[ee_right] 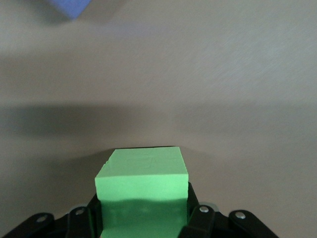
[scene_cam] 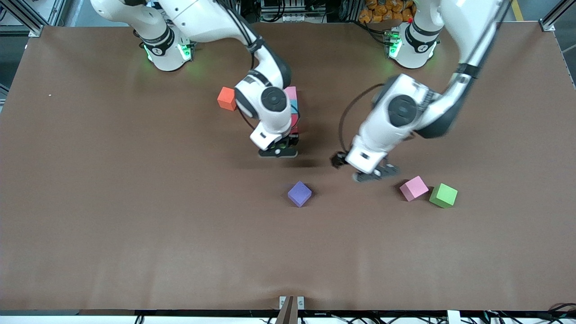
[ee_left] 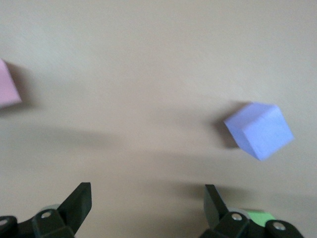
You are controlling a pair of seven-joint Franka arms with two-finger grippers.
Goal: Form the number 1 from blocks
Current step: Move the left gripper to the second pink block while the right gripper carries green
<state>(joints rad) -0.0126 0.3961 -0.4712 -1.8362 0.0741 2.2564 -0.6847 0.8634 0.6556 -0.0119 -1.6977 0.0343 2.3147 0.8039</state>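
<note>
Clamping a green block [ee_right: 141, 183], the right pincer [scene_cam: 279, 152] sits at the red end of the column, apparently to line it up after the red block [scene_cam: 294, 121], light blue block [scene_cam: 294, 107] and pink block [scene_cam: 291, 93] as the stroke of the 1. Toward the left arm's end from the column, the left pincer [scene_cam: 375, 173] hangs spread apart over bare counter [scene_cam: 135, 202], likely readying for the loose pink block [scene_cam: 414, 188] beside a second green block [scene_cam: 443, 195]

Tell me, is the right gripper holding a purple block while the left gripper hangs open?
No. The right gripper holds a green block, not a purple one; the right wrist view shows it. The left gripper is open.
</note>
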